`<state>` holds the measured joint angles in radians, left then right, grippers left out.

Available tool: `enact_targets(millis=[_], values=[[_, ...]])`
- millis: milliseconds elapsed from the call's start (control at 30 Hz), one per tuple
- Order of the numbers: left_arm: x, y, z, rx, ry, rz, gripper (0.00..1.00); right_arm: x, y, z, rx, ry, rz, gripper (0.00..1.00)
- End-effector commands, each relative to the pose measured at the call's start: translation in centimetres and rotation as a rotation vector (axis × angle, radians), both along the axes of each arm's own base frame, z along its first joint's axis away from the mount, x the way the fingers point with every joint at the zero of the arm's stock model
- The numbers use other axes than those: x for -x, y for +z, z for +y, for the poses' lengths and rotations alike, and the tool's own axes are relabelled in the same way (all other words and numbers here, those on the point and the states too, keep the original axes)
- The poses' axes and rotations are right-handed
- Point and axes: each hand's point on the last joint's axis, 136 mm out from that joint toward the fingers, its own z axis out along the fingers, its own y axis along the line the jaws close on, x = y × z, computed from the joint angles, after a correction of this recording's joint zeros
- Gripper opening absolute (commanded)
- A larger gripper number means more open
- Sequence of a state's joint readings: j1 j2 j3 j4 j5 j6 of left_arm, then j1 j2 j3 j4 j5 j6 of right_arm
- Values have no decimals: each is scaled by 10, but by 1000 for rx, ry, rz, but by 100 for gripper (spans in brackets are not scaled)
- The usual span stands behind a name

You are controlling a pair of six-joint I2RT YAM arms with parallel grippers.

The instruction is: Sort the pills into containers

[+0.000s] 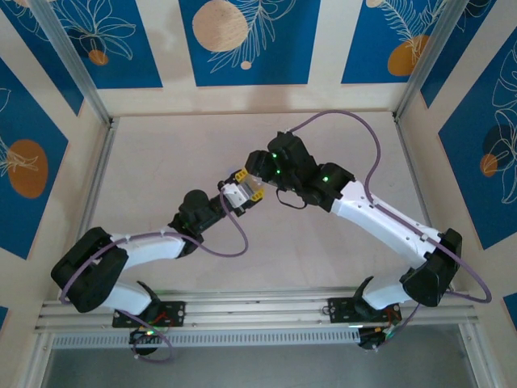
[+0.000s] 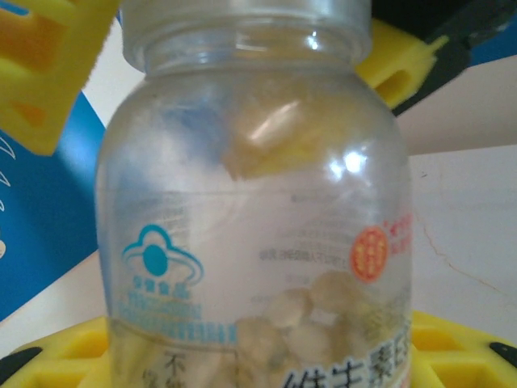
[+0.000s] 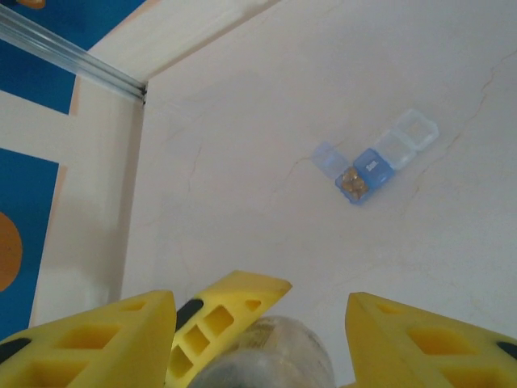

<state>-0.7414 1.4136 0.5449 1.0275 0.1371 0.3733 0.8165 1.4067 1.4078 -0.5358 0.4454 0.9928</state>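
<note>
Left gripper [image 1: 233, 196] clenched on the vial [image 2: 258, 226], above mid-tabletop [image 3: 242, 178] | vial's long axis runs gripper to gripper, neck toward the right arm, pills [image 2: 307, 319] heaped at the base end | right gripper [image 3: 260, 323] jaws parted astride the neck | pill box [image 3: 367, 166] lying open on the tabletop.

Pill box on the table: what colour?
Pill box is blue and clear, best in right wrist view.

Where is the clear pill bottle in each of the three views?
Top external: pill bottle, just left of centre.
Left wrist: bottle large, in the middle.
Right wrist: bottle at the bottom edge, centre.
Shared landmark: yellow claw fingers beside the bottle.
</note>
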Motion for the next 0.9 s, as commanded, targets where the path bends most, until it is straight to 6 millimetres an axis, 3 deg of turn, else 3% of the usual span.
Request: enact_targets(millis=[0, 133, 233, 433, 533, 700, 867], values=[[11, 19, -3, 74, -53, -59, 0, -14, 0, -22, 56, -72, -13, 59], [16, 21, -5, 90, -81, -65, 0, -19, -7, -29, 72, -82, 3, 61], [16, 19, -5, 85, -82, -59, 0, -21, -1, -30, 54, -71, -10, 61], [19, 15, -5, 88, -98, -39, 0, -20, 45, -32, 12, 69, -187, 59], [25, 15, -8, 97, -144, -24, 0, -10, 71, -30, 17, 253, -347, 59], [38, 23, -10, 125, -245, 5, 0, 26, 100, -28, 75, 598, -673, 55], [67, 30, -14, 132, -446, 34, 0, 84, 83, -17, 198, 1017, -989, 55]])
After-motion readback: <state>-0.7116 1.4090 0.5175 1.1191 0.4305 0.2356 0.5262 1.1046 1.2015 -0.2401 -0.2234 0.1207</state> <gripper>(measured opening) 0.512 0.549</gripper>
